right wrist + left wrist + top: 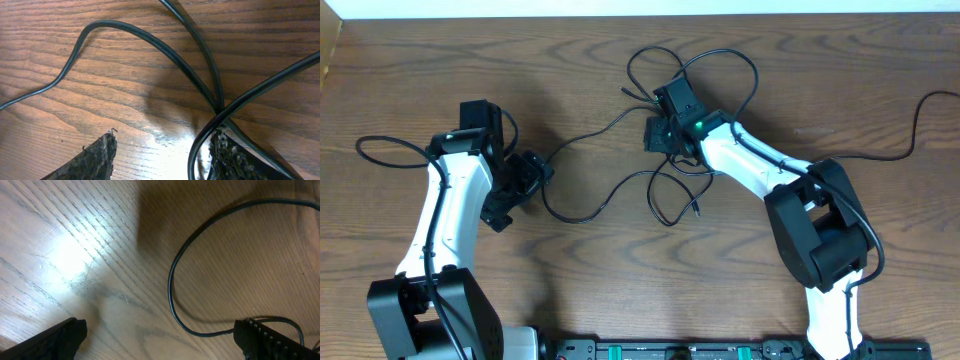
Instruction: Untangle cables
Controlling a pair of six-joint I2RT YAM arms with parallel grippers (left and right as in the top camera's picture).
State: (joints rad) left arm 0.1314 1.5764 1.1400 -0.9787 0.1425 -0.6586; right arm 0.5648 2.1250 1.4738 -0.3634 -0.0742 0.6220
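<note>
Cables (150,42), thin, black and flexible, lie looped on the brown wooden bench (840,60) around the right gripper (162,137). Its jaws stand apart, with strands crossing at one fingertip. Well away from it, the left gripper (160,327) has its jaws spread wide, one loop just ahead.

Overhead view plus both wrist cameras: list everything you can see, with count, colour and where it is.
table: one, brown wood grain, fills the view
cables: a few, exact count unclear, black, tangled at upper centre, one strand trailing left
separate cord: one, black, far right, running off the edge
rail: one, black with green parts, bottom edge
left arm: one, white and black, left side, jaws open beside a cable loop
right arm: one, white and black, right side, jaws apart over the crossing cables
</note>
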